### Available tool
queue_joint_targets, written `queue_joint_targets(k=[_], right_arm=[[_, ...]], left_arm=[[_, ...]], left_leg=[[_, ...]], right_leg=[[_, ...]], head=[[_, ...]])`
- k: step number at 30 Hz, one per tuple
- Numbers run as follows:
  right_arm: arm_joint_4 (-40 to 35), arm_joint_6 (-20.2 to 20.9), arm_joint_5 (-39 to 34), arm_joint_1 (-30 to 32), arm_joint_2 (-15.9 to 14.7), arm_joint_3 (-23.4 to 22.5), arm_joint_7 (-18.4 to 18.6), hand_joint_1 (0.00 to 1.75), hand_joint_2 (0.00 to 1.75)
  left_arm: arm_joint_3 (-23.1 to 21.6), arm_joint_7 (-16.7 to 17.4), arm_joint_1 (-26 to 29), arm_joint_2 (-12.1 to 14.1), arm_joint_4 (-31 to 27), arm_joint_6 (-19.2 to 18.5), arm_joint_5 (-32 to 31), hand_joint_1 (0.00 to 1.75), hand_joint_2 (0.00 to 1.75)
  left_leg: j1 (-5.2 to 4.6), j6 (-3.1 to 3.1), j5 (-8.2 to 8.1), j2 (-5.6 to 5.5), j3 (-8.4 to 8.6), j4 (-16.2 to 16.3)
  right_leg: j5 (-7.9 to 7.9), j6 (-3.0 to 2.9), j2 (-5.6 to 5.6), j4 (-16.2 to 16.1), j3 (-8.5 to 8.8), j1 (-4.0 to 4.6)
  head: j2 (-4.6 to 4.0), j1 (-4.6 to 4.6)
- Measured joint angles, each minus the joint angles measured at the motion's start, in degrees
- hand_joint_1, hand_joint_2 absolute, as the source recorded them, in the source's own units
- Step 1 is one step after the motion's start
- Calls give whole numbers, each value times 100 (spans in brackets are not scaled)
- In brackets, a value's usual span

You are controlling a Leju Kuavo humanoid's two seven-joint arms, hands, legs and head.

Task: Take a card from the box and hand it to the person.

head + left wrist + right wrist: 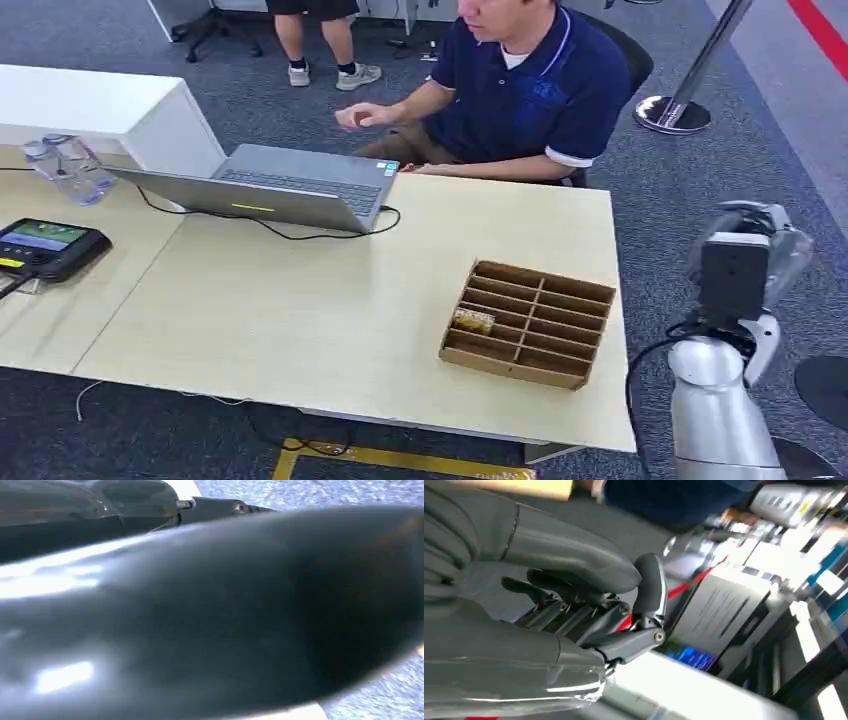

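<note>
A brown cardboard box [528,322] with many slots lies on the light wooden table [300,310] near its right front corner. One yellowish card [474,320] lies in a slot on the box's left side. My right hand [762,238] is raised beside the table's right edge, to the right of the box and apart from it. In the right wrist view my right hand [589,610] has its dark fingers [650,585] curled in under the thick grey thumb, with nothing in them. A person [530,90] in a dark blue shirt sits across the table, one hand [365,115] lifted.
An open grey laptop [290,185] with a black cable stands at the table's far side. A clear water bottle [70,168] and a black screen device [50,245] are at the left. A stanchion base [672,113] stands on the carpet behind; another person's legs [320,40] show at the back.
</note>
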Motion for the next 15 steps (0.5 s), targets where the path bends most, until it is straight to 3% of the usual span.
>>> queue_joint_targets(k=[6,9,12,14,15], right_arm=[[615,-146,-216,259,-220,-1497,26,175,175],[1120,-21,-425,260,-363,-1921,-103,175,175],[2765,180,-608,50,-774,-2697,-168,175,175],[3914,412,-592,42,-968,-2987,162,175,175],[4384,610,-562,84,-1031,-3091,495,175,175]], left_arm=[[15,13,2,-28,0,20,33,0,0],[17,11,2,-35,0,31,31,0,0],[15,11,-1,-48,0,28,-7,0,0],[15,9,5,-46,0,28,-50,0,0],[13,9,4,-46,0,28,-89,0,0]], left_leg=[[-1,3,0,0,-5,0],[-2,4,-2,4,-2,0],[0,17,1,-19,-4,1],[0,17,1,-26,-4,1],[0,18,0,-28,-6,1]], right_leg=[[4,6,-1,-1,1,-1],[4,6,4,-2,-3,-2],[2,14,-18,-11,13,0],[2,15,-29,-12,16,0],[2,15,-31,-12,15,0]], head=[[0,0],[0,-4],[0,0],[0,0],[0,-2]])
